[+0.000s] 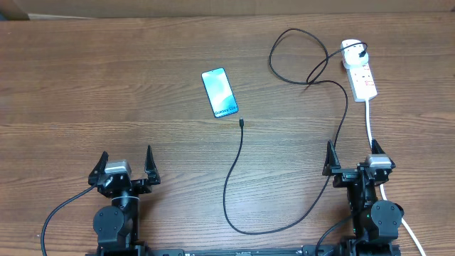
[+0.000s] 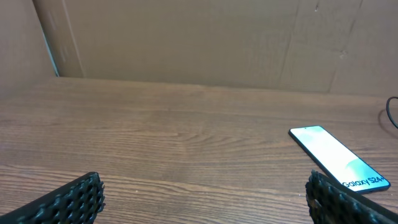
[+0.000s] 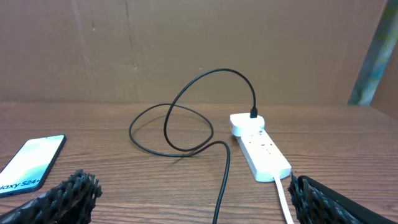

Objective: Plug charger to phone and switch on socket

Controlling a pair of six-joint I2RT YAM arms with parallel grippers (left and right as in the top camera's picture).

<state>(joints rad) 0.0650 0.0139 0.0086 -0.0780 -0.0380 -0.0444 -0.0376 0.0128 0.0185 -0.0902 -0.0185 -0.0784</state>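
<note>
Currently nothing is held: the left gripper (image 1: 126, 165) at lower left of the overhead frame and the right gripper (image 1: 351, 158) at lower right are both spread wide and empty. The phone (image 1: 219, 92) is seen lying flat, screen lit, just above centre. The charger (image 1: 242, 178) is already seated in the socket (image 1: 359, 70) at upper right; its cable loops down through the lower middle and back up, and its connector tip (image 1: 242, 122) rests just below the phone's lower edge, apart from it. Judged from this, the tip should be grasped close behind the connector, so that slack cable cannot twist it, and the phone should be steadied with the other gripper while the tip is aligned with the port.
</note>
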